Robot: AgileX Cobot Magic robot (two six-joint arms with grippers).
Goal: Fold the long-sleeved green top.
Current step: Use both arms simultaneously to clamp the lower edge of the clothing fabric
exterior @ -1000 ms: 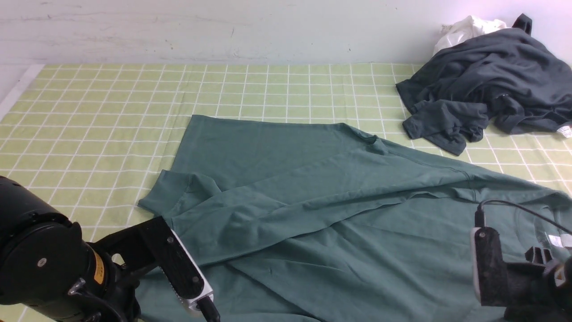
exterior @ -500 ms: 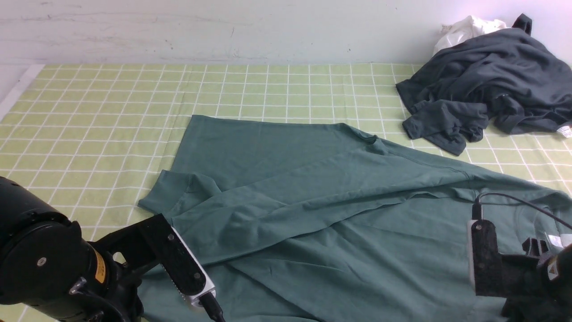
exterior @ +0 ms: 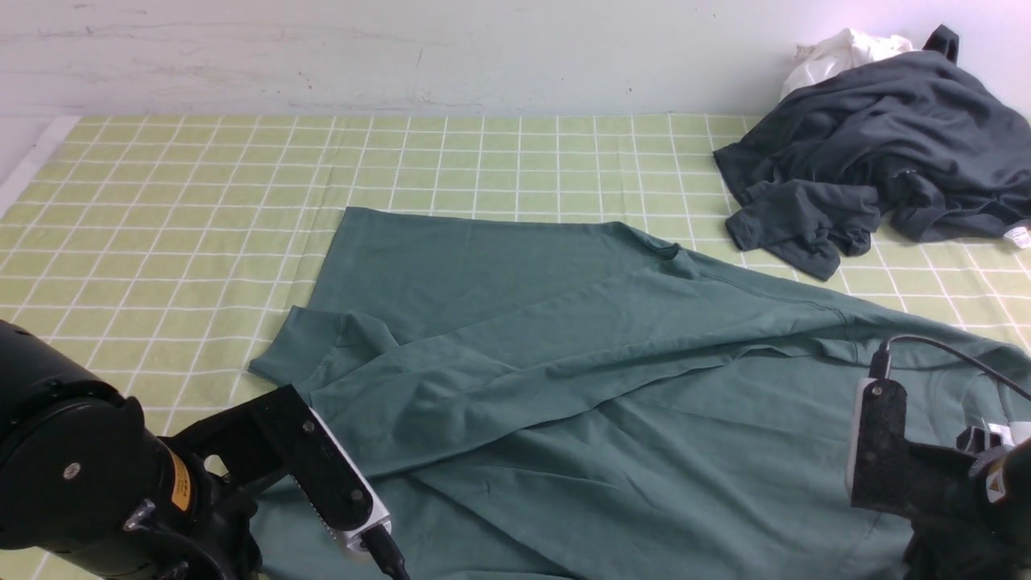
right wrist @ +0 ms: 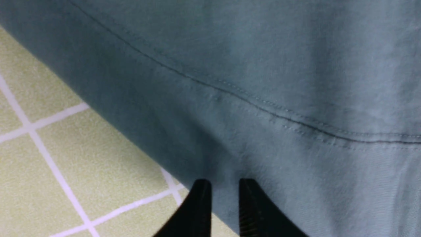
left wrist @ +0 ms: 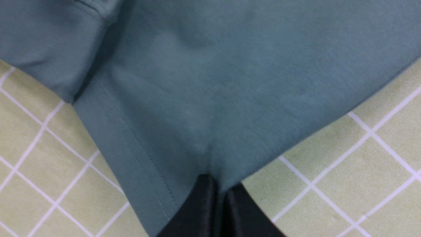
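The green long-sleeved top lies spread across the checked table, with one sleeve folded over its body and the cuff at the left. Its white neck label shows beside my right arm. My left arm sits at the near left corner. In the left wrist view my left gripper is shut on the top close to its stitched hem. In the right wrist view my right gripper is over the top's edge, fingers slightly apart with cloth between them. Both grippers' tips are hidden in the front view.
A dark charcoal-grey garment lies crumpled at the far right against the wall, with a small white cloth behind it. The yellow-green checked tablecloth shows bare at the left and far side.
My right wrist has shifted a little forward over the top's neck end, and its jaws have come in on the cloth. The left arm has barely moved.
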